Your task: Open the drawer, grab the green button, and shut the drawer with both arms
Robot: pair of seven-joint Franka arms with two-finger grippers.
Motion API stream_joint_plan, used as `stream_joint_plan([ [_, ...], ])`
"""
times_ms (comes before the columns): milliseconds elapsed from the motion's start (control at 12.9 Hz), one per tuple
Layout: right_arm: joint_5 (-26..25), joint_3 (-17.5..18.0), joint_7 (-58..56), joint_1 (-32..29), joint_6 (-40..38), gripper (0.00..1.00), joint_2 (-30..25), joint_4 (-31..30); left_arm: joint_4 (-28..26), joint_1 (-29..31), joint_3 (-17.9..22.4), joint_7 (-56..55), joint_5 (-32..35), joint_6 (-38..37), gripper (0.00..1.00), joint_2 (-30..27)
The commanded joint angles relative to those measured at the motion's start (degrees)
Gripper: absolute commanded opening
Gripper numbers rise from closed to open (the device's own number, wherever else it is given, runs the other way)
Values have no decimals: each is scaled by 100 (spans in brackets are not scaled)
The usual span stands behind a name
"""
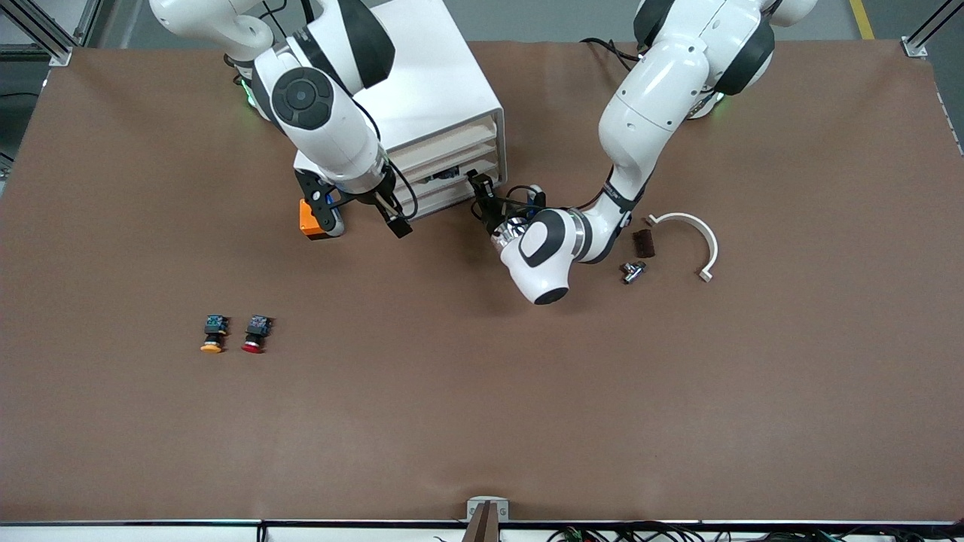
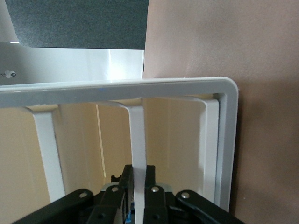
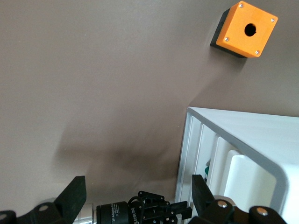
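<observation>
The white cabinet [image 1: 422, 98] with its stacked drawers stands at the robots' side of the table. My left gripper [image 1: 482, 194] is at its front, at the corner toward the left arm's end, shut on the thin white front edge of a lower drawer [image 2: 137, 135]. A dark, bluish thing [image 1: 444, 175] shows in that drawer's slot, and a bit of green [image 3: 207, 164] shows in the right wrist view; it looks like the green button. My right gripper [image 1: 363, 215] hangs open and empty over the table in front of the cabinet [image 3: 233, 140]; its fingers [image 3: 70, 196] are spread wide.
The orange box with a hole [image 1: 312, 226] [image 3: 245, 30] sits by the cabinet under my right gripper. A yellow-capped button [image 1: 213, 335] and a red-capped one [image 1: 257, 333] lie nearer the camera. A white curved piece [image 1: 689, 237], a brown block [image 1: 644, 242] and a metal part [image 1: 633, 271] lie beside my left arm.
</observation>
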Motion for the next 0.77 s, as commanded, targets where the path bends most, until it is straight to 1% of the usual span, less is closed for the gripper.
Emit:
stream_joint_plan([
  [0, 33, -56, 298, 205, 221, 100, 139, -3, 98, 9, 48, -32, -175, 32, 1, 101],
  [155, 25, -56, 466, 407, 537, 100, 245, -133, 142, 323, 74, -14, -175, 15, 1, 49],
  [232, 7, -56, 501, 478, 695, 100, 246, -265, 316, 613, 74, -5, -175, 15, 1, 66],
  [387, -2, -56, 502, 575, 1003, 100, 263, -494, 554, 861, 83, 231, -175, 15, 1, 84],
  [464, -11, -56, 554, 601, 1030, 100, 341, -495, 590, 957, 83, 423, -175, 41, 4, 92],
  [541, -37, -64, 650, 671, 1074, 100, 429, -486, 590, 993, 83, 704, -175, 50, 10, 101],
  [619, -37, -65, 816, 724, 1318, 100, 561, -477, 590, 993, 83, 898, -175, 50, 35, 101],
  [696, -46, -65, 1018, 812, 1538, 100, 701, -477, 582, 993, 83, 978, -175, 50, 80, 92],
])
